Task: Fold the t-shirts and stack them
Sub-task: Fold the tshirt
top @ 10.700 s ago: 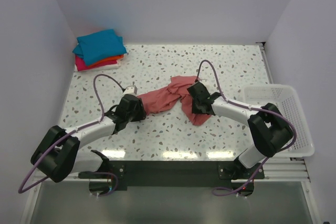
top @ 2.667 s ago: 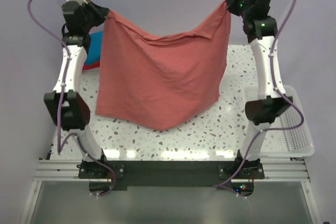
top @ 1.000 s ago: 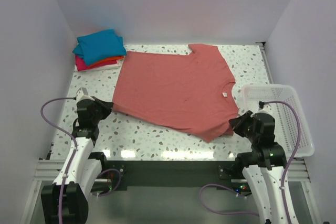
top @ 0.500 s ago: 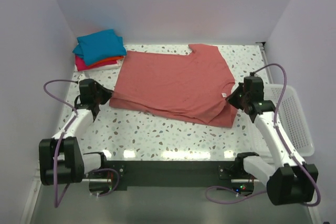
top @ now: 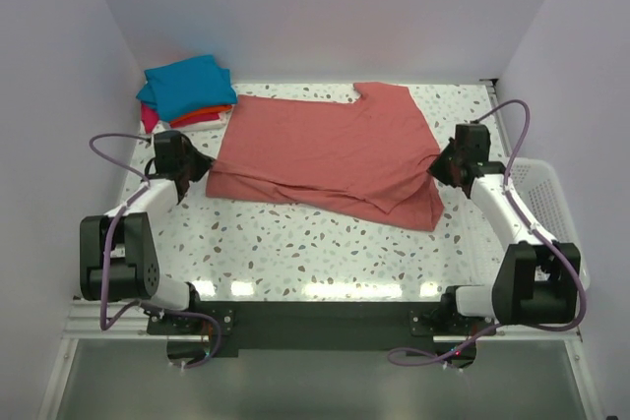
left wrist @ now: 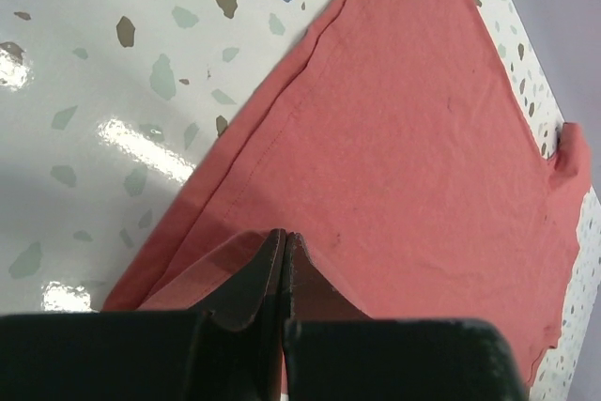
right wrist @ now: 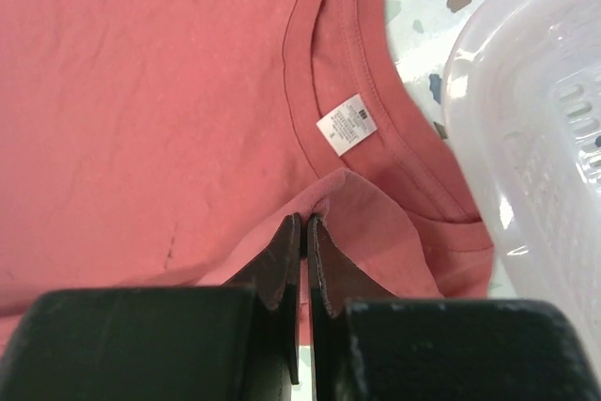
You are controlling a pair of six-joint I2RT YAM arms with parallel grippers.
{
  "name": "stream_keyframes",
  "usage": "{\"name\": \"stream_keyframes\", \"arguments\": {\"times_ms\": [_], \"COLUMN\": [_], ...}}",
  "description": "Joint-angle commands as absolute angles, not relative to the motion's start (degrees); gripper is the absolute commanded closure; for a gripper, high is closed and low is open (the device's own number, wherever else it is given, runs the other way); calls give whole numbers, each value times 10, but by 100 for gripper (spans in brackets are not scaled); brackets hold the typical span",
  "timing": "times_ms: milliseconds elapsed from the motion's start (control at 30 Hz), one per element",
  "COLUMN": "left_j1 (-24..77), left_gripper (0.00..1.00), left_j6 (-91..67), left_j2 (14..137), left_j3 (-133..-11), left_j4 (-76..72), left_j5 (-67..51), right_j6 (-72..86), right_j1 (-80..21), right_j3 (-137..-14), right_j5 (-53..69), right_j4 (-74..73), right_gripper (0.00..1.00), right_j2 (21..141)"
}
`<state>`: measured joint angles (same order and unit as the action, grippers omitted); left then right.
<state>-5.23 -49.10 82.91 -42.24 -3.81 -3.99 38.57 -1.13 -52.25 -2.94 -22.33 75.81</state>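
Observation:
The salmon-pink t-shirt (top: 325, 150) lies spread across the table, its near strip doubled over the rest. My left gripper (top: 200, 166) is shut on the shirt's left edge, and in the left wrist view its closed tips (left wrist: 284, 238) pinch a raised fold of the pink cloth (left wrist: 404, 129). My right gripper (top: 438, 166) is shut on the right edge. In the right wrist view its tips (right wrist: 305, 223) hold a peak of fabric just below the collar and the white neck label (right wrist: 346, 123). The folded t-shirts (top: 187, 88) are stacked at the back left with the teal one on top.
A white mesh basket (top: 556, 213) stands at the table's right edge, close beside my right arm, and its rim (right wrist: 526, 129) shows in the right wrist view. Speckled tabletop (top: 315, 243) lies between the shirt and the arm bases. White walls enclose the back and sides.
Both grippers have moved away from the near edge toward the back, drawing the shirt's near strip up and over the rest. The stack and the basket have not moved.

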Motion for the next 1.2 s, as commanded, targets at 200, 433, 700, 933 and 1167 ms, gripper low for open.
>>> {"name": "stream_keyframes", "arguments": {"times_ms": [200, 433, 700, 933, 1167], "left_j1": [-55, -55, -54, -53, -45], "left_gripper": [100, 100, 100, 71, 36], "left_j6": [-501, -492, -482, -456, -471], "left_j2": [885, 932, 1004, 1032, 911], "left_j3": [-481, -516, -572, -615, -571], "left_j4": [-91, -103, -120, -115, -1], "left_j5": [-48, -65, -85, -105, 34], "right_j6": [382, 382, 379, 353, 321], "right_j1": [31, 47, 49, 48, 5], "right_j3": [-573, -598, -634, -721, -720], "right_j5": [-11, -1, -1, 10, -31], "right_j4": [-186, -185, -179, -206, -252], "right_gripper": [100, 100, 100, 62, 37], "right_j2": [786, 831, 897, 972, 926]}}
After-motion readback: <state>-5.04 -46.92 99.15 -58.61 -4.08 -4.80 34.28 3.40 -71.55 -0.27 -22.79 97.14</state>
